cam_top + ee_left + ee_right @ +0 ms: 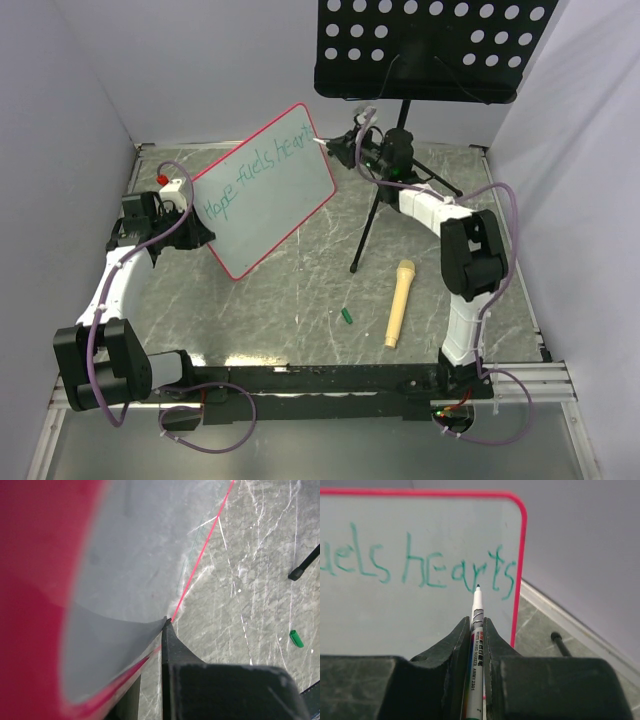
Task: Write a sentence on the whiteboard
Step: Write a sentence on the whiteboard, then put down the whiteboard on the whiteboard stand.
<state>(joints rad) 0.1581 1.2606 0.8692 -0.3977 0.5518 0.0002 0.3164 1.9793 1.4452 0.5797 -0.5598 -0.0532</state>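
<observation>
The whiteboard (270, 200) is held tilted at ten o'clock on the desk (300, 290), its edge clamped by the left fingers (172, 650). A marker (477, 611) is pinched by the closed right fingers (449, 652) (tip near the end of the sentence (255, 172)).

The whiteboard (130, 555) filled the space ahead and left of the left gripper (150, 665), its pink-red frame (30, 590) a close blur; a dark finger (172, 650) touched the board's edge; right of the hand a small green cap (296, 638) lay on the marbled table (240, 605); further ahead stood a black stand foot (300, 571).
</observation>
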